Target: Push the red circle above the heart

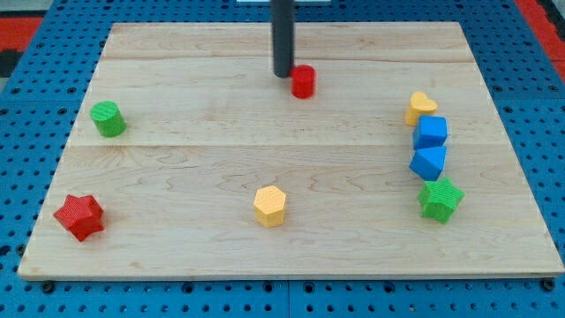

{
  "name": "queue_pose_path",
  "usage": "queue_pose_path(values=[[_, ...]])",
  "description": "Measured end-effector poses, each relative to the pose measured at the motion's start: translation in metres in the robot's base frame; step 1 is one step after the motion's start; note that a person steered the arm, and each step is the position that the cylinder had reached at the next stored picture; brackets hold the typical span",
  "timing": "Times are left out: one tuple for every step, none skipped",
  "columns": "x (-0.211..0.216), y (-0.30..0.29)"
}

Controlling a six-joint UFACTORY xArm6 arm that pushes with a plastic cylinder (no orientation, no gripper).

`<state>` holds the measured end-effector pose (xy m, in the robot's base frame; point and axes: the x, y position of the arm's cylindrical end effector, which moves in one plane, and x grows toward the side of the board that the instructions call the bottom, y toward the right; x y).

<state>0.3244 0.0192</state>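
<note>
The red circle (pixel 304 81) lies near the top middle of the wooden board (pixel 177 177). The yellow heart (pixel 420 108) lies at the view's right, well to the right of the red circle and a little lower. My tip (pixel 282 74) is just left of the red circle, close to it or touching its left side. The dark rod rises straight up out of the view's top.
Below the heart stand a blue cube (pixel 432 132), a blue triangular block (pixel 428 162) and a green star (pixel 440 199) in a column. A green cylinder (pixel 108 118) is at the left, a red star (pixel 79 216) at the bottom left, a yellow hexagon (pixel 270 206) at the bottom middle.
</note>
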Motion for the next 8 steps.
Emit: queue_pose_path(values=[[0.015,0.019],[0.039,-0.018],[0.059,0.019],[0.047,0.049],[0.044,0.026],[0.032,0.035],[0.022,0.087],[0.011,0.100]])
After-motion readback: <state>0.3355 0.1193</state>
